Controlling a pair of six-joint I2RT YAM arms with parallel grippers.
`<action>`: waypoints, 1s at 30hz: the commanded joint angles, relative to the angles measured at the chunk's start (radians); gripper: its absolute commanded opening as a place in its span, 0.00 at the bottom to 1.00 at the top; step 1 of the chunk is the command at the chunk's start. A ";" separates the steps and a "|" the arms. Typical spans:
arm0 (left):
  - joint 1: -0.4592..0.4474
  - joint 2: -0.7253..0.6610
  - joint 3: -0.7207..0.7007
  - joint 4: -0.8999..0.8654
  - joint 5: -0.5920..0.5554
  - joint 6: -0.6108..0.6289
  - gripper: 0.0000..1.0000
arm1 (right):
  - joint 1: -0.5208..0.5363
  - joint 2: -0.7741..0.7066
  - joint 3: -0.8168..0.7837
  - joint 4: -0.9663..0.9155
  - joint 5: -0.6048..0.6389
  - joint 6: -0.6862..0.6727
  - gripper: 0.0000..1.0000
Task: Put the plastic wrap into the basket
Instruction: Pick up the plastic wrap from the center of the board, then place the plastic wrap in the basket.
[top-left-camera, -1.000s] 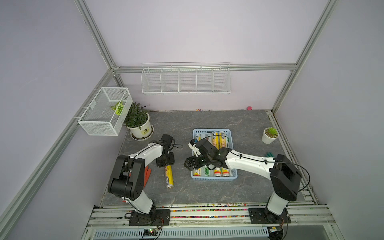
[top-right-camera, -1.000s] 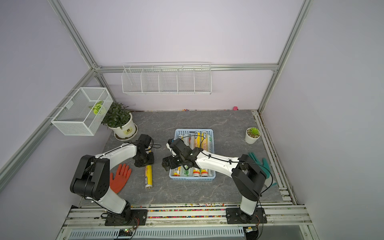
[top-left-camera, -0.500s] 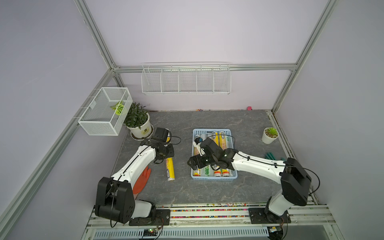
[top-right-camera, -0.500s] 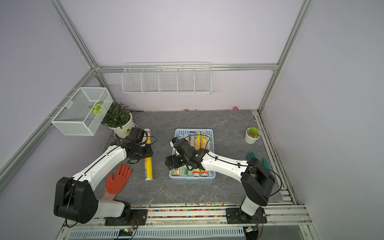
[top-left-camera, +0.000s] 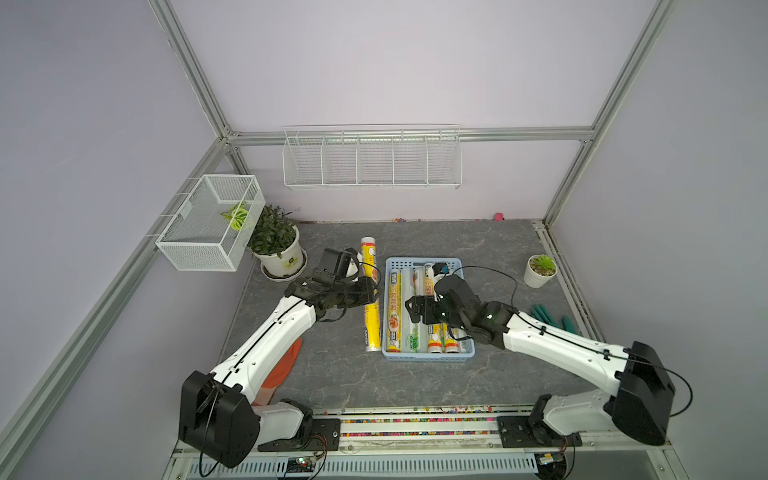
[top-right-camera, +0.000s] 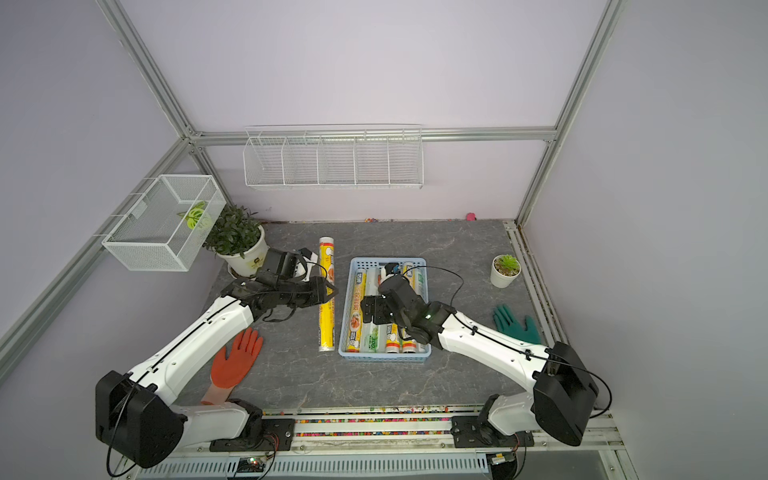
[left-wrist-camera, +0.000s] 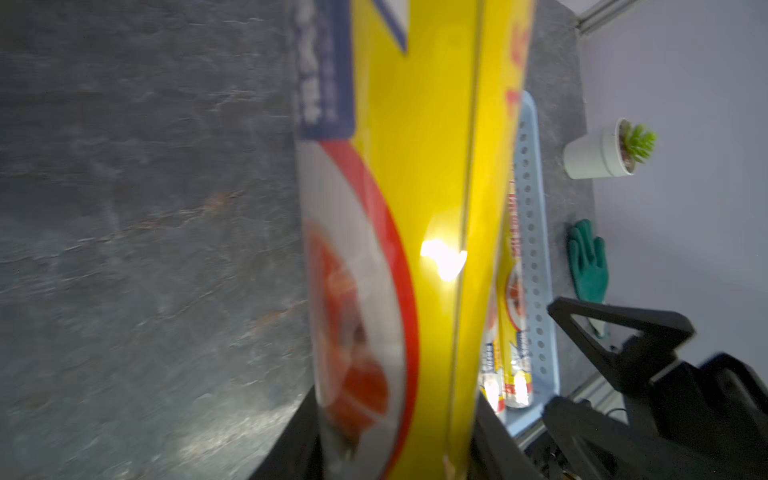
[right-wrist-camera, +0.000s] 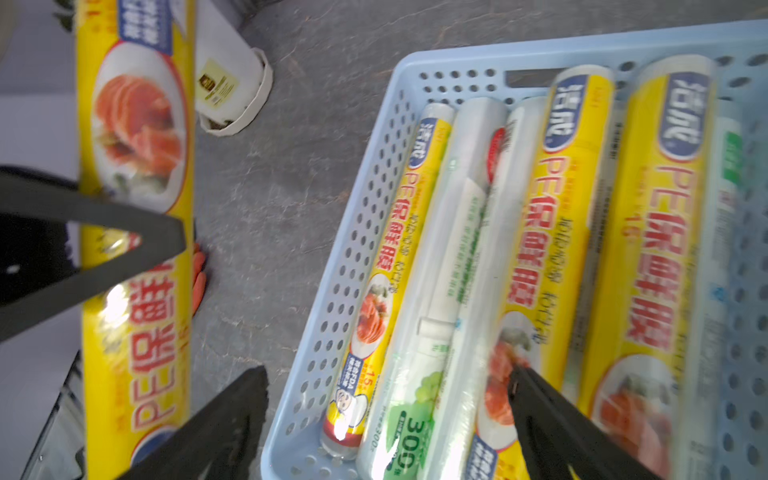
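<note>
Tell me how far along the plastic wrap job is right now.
Done: several rolls lie in the basket. In hand: the left gripper is shut on one yellow roll beside the basket, outside it. The right gripper hangs open over the basket, empty. Left: getting that roll in; no other loose roll shows.

A: Home, shop or lab?
B: Lab, surely: a test cell boxed in by aluminium framing (top-left-camera: 189, 70) and plain lilac panels (top-left-camera: 374, 62).
A: More proof?
B: White robot arms (top-left-camera: 270, 345) bolted to a front rail (top-left-camera: 415, 428); possibly a bare circuit board (top-left-camera: 299, 462) below, too small to be sure.
A: And the potted plant (top-left-camera: 276, 245), the wire rack (top-left-camera: 372, 164), the mesh box (top-left-camera: 208, 224)?
B: Homely touches only, around a grey stone-look tabletop (top-left-camera: 415, 382).
</note>
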 joint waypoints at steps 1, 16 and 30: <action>-0.043 0.037 0.041 0.094 0.056 -0.060 0.13 | -0.045 -0.045 -0.044 -0.046 0.039 0.074 0.96; -0.187 0.265 0.136 0.115 0.030 -0.167 0.13 | -0.083 -0.154 -0.141 -0.072 0.081 0.111 0.97; -0.219 0.482 0.270 0.011 0.012 -0.131 0.15 | -0.091 -0.179 -0.164 -0.087 0.094 0.120 0.97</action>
